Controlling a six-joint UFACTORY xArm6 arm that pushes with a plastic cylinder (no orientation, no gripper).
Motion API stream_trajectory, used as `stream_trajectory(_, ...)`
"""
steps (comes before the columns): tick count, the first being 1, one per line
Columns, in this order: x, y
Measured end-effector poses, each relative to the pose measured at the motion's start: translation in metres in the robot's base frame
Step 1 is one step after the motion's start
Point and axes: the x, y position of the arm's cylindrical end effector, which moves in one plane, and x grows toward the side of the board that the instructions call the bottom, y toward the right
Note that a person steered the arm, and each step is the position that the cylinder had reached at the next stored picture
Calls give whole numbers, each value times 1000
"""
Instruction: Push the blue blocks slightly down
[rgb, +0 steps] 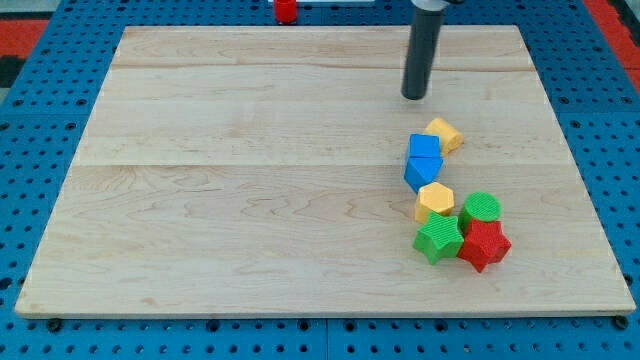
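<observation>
Two blue blocks touch each other at the board's right: an upper blue cube-like block (424, 147) and a lower blue block (422, 171) just under it. My tip (414, 96) stands above them toward the view's top, apart from the upper blue block by a small gap. A yellow block (444, 133) touches the upper blue block at its upper right. A yellow hexagonal block (435, 200) sits right under the lower blue block.
Below or beside the yellow hexagon lie a green star block (437, 239), a green round block (482, 209) and a red star block (485, 244), all bunched together. A small red object (286, 10) sits beyond the wooden board's top edge (300, 28).
</observation>
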Motion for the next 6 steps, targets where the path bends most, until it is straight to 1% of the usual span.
stream_trajectory(1, 30, 9)
stream_trajectory(2, 48, 9)
stream_trajectory(4, 88, -17)
stream_trajectory(5, 65, -20)
stream_trajectory(6, 42, 5)
